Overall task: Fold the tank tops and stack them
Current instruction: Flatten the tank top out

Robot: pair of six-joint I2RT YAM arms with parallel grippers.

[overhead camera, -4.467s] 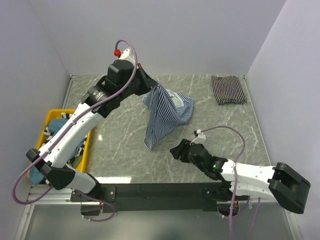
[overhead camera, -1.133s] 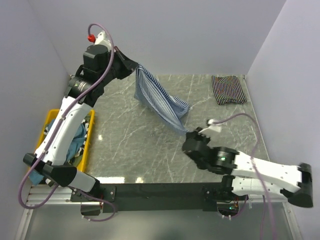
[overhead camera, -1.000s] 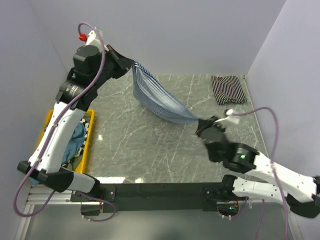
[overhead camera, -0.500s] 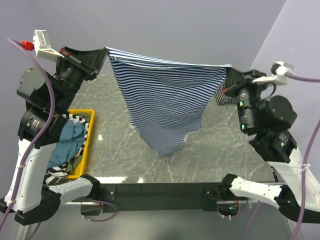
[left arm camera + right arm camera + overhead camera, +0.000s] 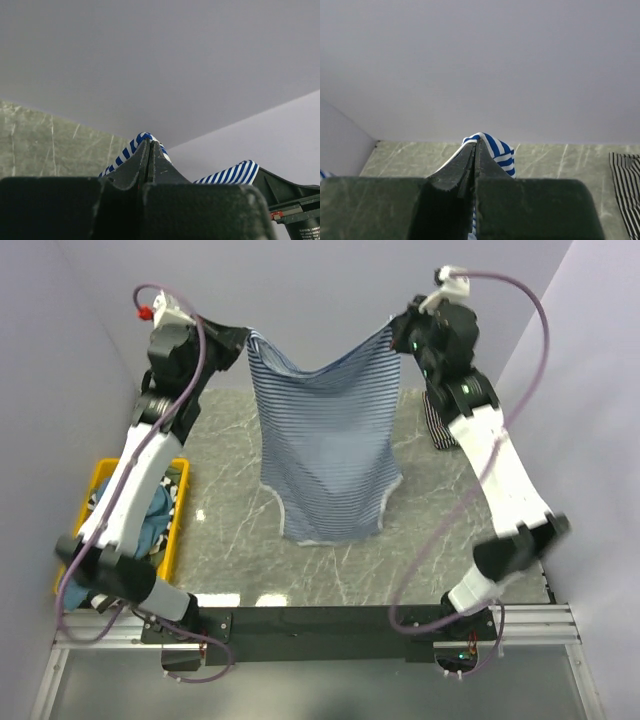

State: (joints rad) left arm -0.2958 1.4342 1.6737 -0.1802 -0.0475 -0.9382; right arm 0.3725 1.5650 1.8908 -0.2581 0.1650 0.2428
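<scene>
A blue-and-white striped tank top [image 5: 325, 445] hangs spread between my two raised grippers over the back half of the table. Its top edge sags in the middle and its white-trimmed hem [image 5: 335, 537] is low, near the marble surface. My left gripper [image 5: 245, 337] is shut on one upper corner; striped fabric [image 5: 141, 138] pokes past its tips [image 5: 149, 143]. My right gripper [image 5: 393, 330] is shut on the other corner, with fabric [image 5: 499, 148] wrapped over its tips [image 5: 477, 143]. A folded black-and-white tank top [image 5: 626, 190] lies at the back right, mostly hidden behind the right arm [image 5: 436, 428].
A yellow bin [image 5: 172, 540] holding several more garments [image 5: 148, 512] stands at the table's left edge beneath the left arm. Grey walls close in the back and both sides. The right arm [image 5: 500, 470] stretches along the right side.
Both grippers have swung toward the back wall and closer together. The tank top's top edge, taut before, now sags, and the cloth hangs flatter and lower.
</scene>
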